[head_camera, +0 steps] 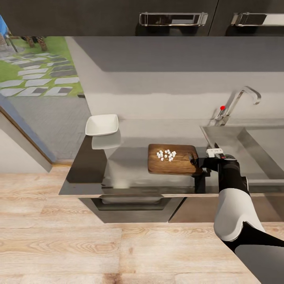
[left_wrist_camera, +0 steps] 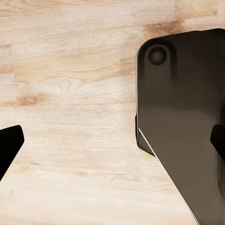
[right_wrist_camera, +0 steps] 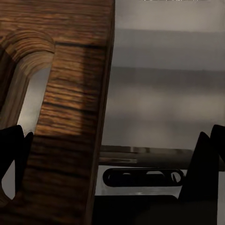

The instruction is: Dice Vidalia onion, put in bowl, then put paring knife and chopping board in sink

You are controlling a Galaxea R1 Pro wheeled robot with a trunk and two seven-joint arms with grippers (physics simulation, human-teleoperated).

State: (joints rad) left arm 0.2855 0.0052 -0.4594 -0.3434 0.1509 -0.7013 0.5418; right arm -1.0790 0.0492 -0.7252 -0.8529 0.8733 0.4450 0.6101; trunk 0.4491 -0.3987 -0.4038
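The dark-brown chopping board point(head_camera: 177, 162) lies on the grey countertop point(head_camera: 130, 157), with the diced Vidalia onion point(head_camera: 166, 154) as a cluster of tiny white cubes on its middle. My right gripper point(head_camera: 195, 161) is at the board's right short edge, by the slot handle point(right_wrist_camera: 33, 101). Its jaws are open and wide apart, and the chopping board point(right_wrist_camera: 70, 117) edge lies between them in the right wrist view. The white bowl point(head_camera: 101, 124) stands at the counter's back left. The sink point(head_camera: 236, 144) is at the right. The paring knife is out of view. My left gripper point(left_wrist_camera: 112, 140) hangs open over the wooden floor.
A chrome tap point(head_camera: 238, 100) with a red dot rises behind the sink. Dark wall cabinets point(head_camera: 173, 17) hang overhead. An oven front point(head_camera: 132, 203) sits below the counter edge. A glass door at the left looks onto a garden. A dark part of the robot point(left_wrist_camera: 187, 117) shows beside the left gripper.
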